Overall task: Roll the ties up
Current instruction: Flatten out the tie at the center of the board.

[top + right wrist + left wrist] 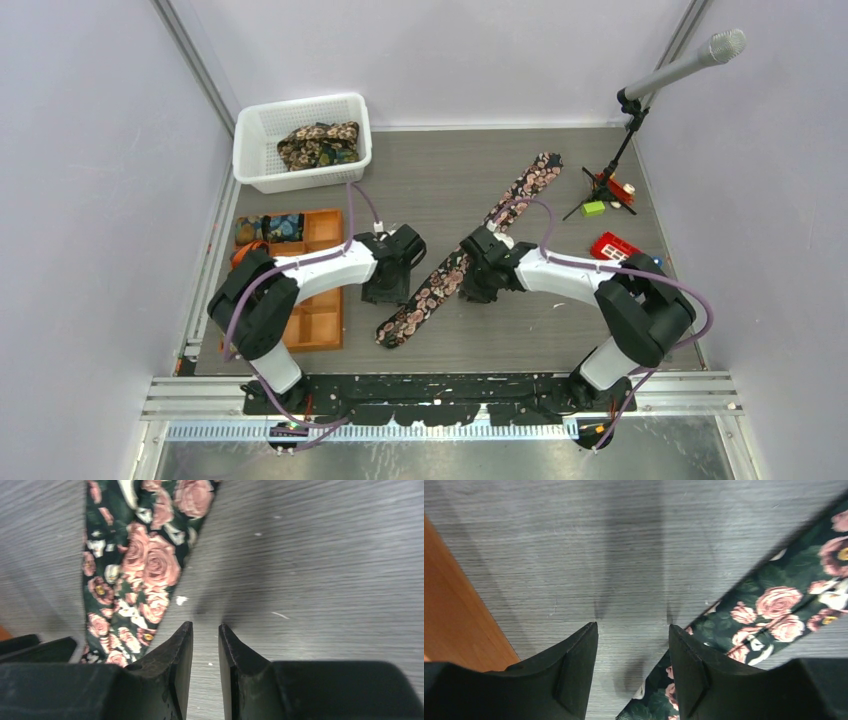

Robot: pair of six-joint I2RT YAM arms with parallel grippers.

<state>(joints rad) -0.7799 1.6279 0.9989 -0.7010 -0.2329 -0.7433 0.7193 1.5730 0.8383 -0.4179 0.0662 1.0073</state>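
With the floral tie [435, 290] lying flat diagonally on the table [450, 170] between the left gripper [633, 630], spread and empty, and the right gripper [205, 626], narrowly parted and apparently empty, pinch the tie's near end squarely and roll tightly, keeping edges aligned.

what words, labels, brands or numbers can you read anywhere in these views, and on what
No text can be read in any view.
red box: pale marks on it, too small to read.
red and white piece at the foot of the microphone stand: too small to tell whether it bears writing.
floral tie: printed roses only, no label showing.
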